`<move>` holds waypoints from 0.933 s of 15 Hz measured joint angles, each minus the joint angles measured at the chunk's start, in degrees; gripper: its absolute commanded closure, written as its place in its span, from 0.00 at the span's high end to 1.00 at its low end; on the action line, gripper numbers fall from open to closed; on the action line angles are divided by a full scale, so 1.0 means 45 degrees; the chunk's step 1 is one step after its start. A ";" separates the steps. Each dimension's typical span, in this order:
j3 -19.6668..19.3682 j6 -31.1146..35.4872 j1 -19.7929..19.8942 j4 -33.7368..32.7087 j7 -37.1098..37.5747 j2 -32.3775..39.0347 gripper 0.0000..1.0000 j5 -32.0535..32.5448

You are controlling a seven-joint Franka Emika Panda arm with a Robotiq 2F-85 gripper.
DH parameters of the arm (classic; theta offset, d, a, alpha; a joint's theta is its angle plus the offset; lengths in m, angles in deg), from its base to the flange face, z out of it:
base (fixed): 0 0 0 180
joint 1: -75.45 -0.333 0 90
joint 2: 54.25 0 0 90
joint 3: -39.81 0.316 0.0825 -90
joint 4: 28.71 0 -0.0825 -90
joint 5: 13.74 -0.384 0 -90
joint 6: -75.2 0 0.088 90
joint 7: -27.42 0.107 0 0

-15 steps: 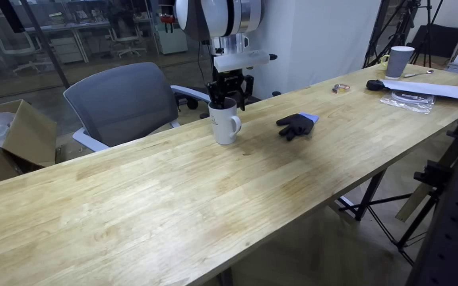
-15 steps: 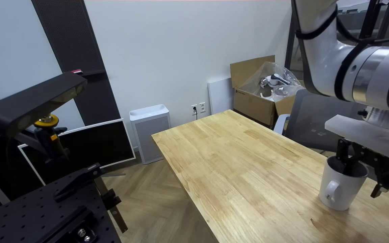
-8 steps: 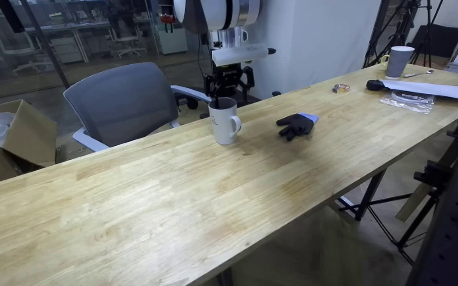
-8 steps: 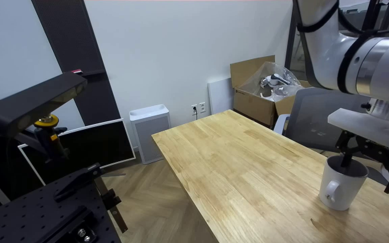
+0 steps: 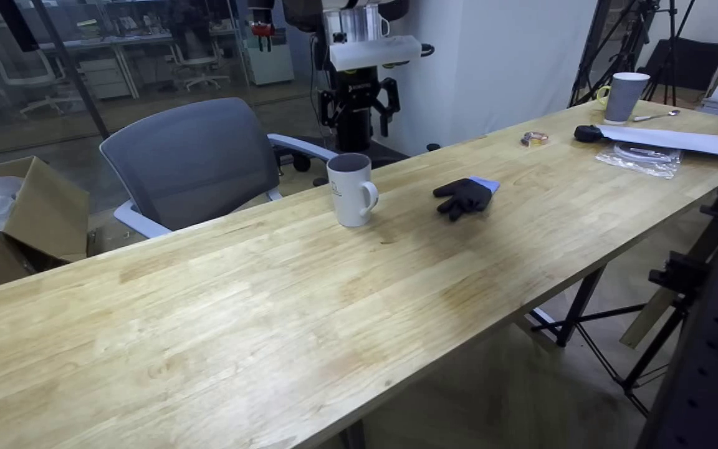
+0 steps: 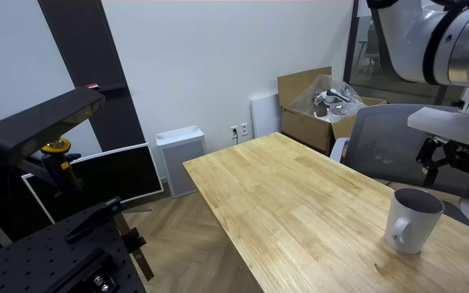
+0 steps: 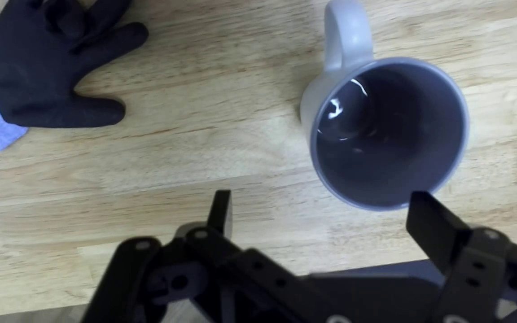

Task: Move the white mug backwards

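The white mug (image 5: pixel 351 194) stands upright on the wooden table near its chair-side edge, handle at its side; it also shows in an exterior view (image 6: pixel 410 228). In the wrist view I look down into the mug (image 7: pixel 388 139), its inside dark and its handle toward the top. My gripper (image 5: pixel 356 126) is open and empty, raised above the mug's rim and toward the chair-side edge. In an exterior view the gripper (image 6: pixel 458 196) is clear of the mug. In the wrist view the gripper (image 7: pixel 321 198) has its right fingertip overlapping the mug's near rim in the picture.
A black glove (image 5: pixel 464 197) with a blue cuff lies beside the mug, also in the wrist view (image 7: pixel 38 76). A grey chair (image 5: pixel 194 165) stands at the table edge. A grey cup (image 5: pixel 626 98), paper (image 5: pixel 670 138) and a plastic bag (image 5: pixel 642 159) lie farther along the table (image 5: pixel 222 324).
One finger was inside the mug a second ago. The gripper has risen and moved back out of it, staying open. The mug has stayed in place.
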 measured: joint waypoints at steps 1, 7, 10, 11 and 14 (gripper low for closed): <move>0.0000 -0.0064 -0.0002 0.0049 0.0000 -0.0160 1.00 0.0000; -0.0004 -0.0122 -0.0016 0.1150 0.0000 -0.1401 1.00 0.0017; -0.0059 -0.0123 -0.0061 0.1715 0.0018 -0.1834 1.00 0.0168; -0.0070 -0.0122 -0.0075 0.1804 0.0023 -0.1900 1.00 0.0184; -0.0076 -0.0120 -0.0088 0.1892 0.0032 -0.1948 1.00 0.0194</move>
